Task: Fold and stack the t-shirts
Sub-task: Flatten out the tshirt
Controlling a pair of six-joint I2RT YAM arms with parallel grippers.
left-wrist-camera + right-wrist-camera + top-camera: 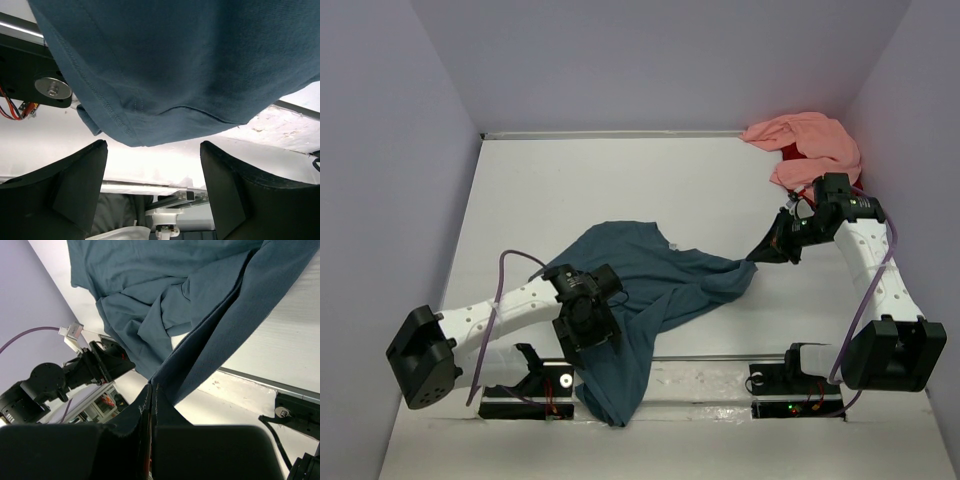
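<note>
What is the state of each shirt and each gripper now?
teal t-shirt: unfolded, rumpled, hanging over the table's near edge.
pink t-shirt: crumpled, far right corner.
red t-shirt: mostly hidden under the pink one.
left gripper: open, empty.
right gripper: shut on the teal t-shirt.

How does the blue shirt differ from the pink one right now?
The blue shirt sprawls across the table, one end over its near edge; the pink shirt sits bunched in the far right corner. The right gripper pinches an edge of the blue shirt; nothing holds the pink one. Both are unfolded.
</note>
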